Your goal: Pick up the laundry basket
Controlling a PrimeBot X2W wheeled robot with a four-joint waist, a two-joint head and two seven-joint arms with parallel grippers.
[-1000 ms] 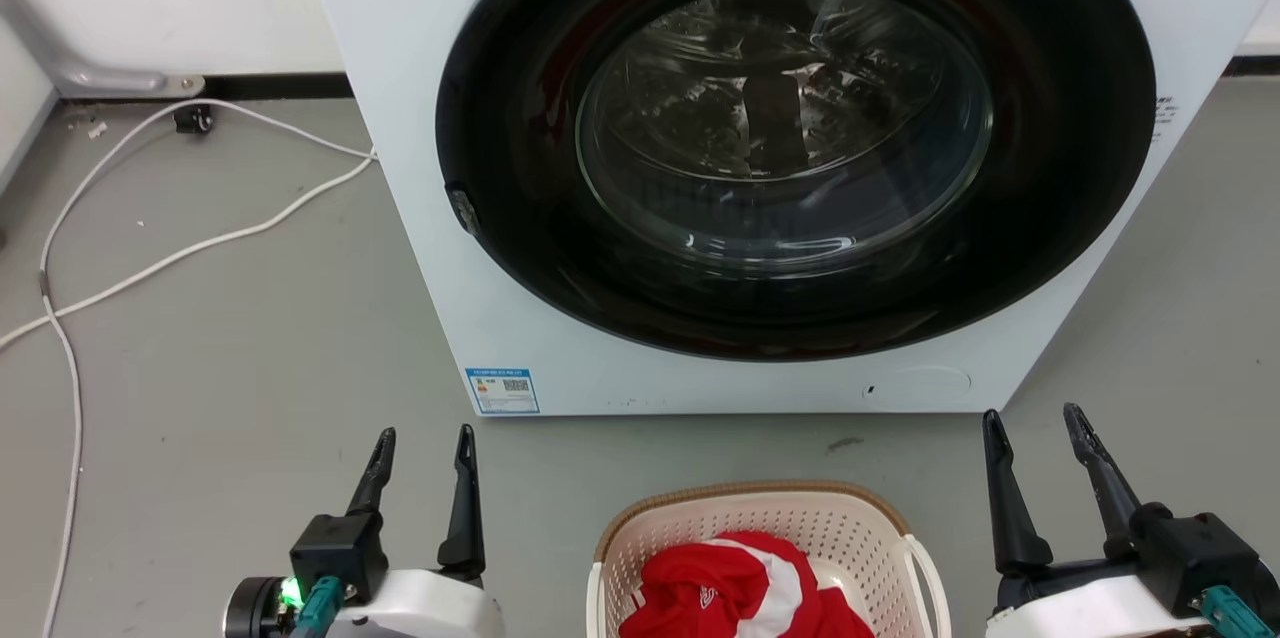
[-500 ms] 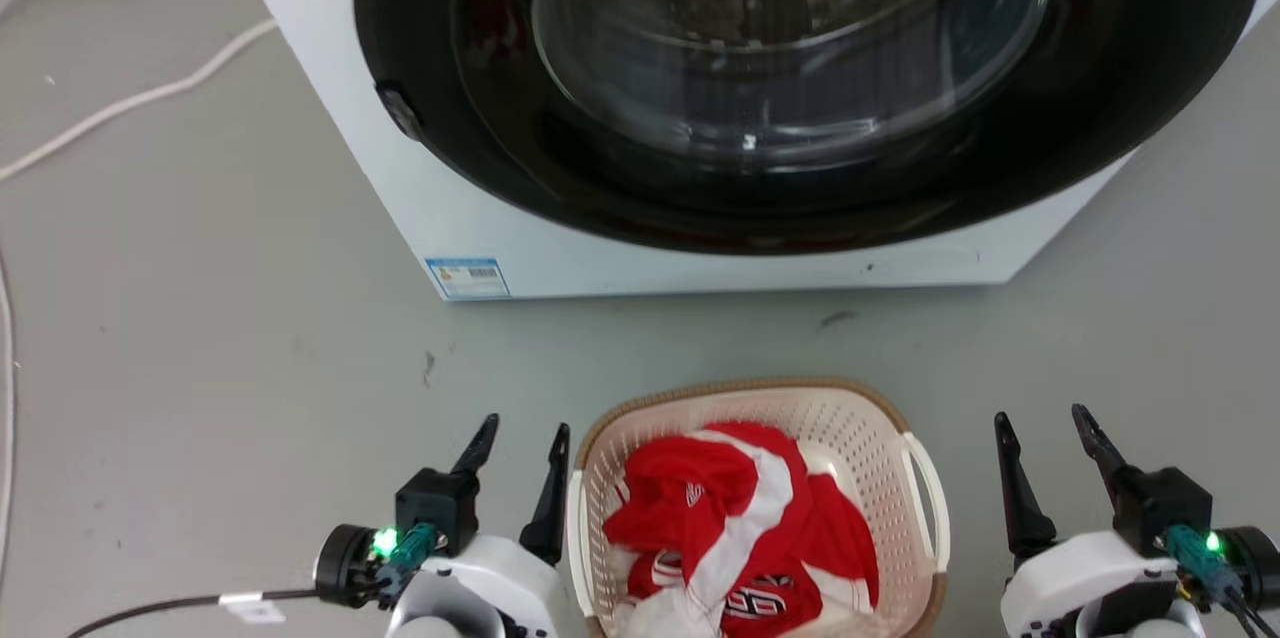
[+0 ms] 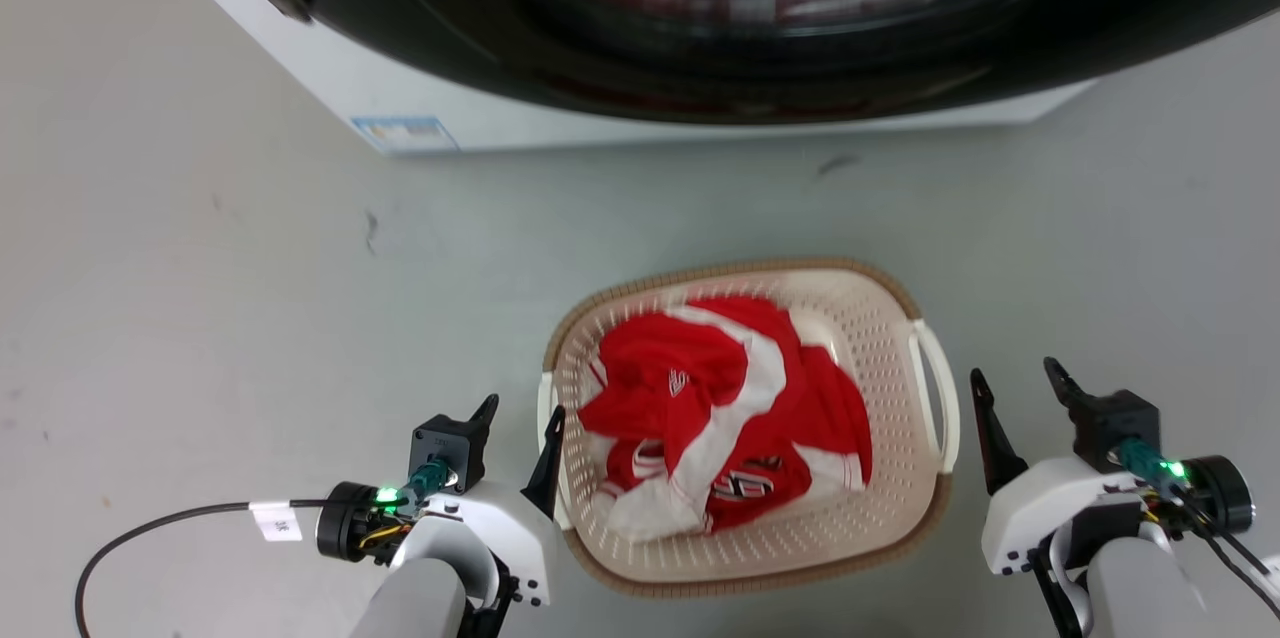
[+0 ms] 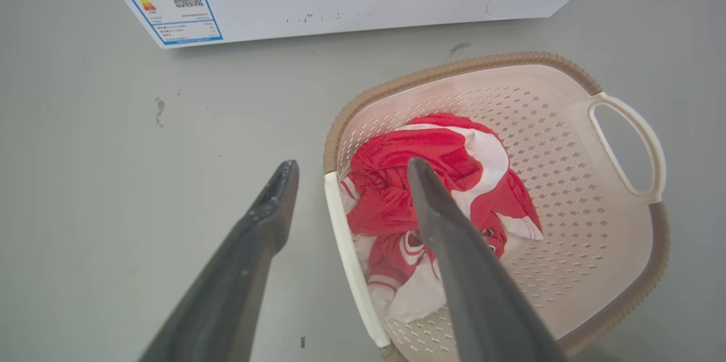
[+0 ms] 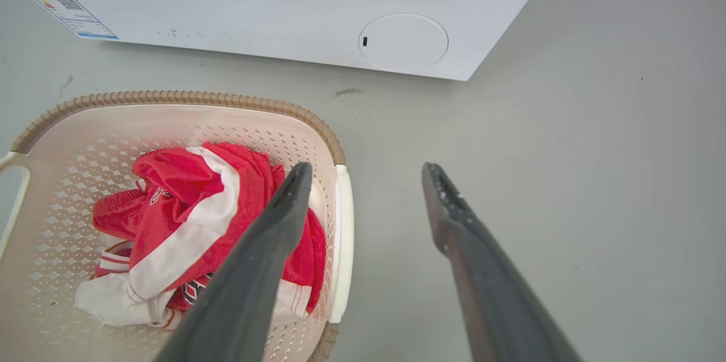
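Stuff around the laundry basket (image 3: 875,348) first: a white washing machine (image 3: 480,118) with a dark round door (image 3: 700,38) is standing just beyond its far rim, with a strip of grey floor (image 3: 200,268) lying between them. A black cable (image 3: 130,538) is trailing away out past the basket's left side.

The basket itself is sitting upright on the floor, mouth up, holding a crumpled red and white garment (image 3: 720,398) that's bunching toward its left half.

Its white handles are facing left and right, so the handle-to-handle line is running alongside the washer's front. Can't really tell which way it's longer.

The left gripper (image 3: 522,410) is hanging at the left handle (image 4: 349,260), jaws apart, one finger over the inside and one outside. The right gripper (image 3: 1012,370) is doing the same at the right handle (image 5: 342,237), jaws apart, gripping nothing.
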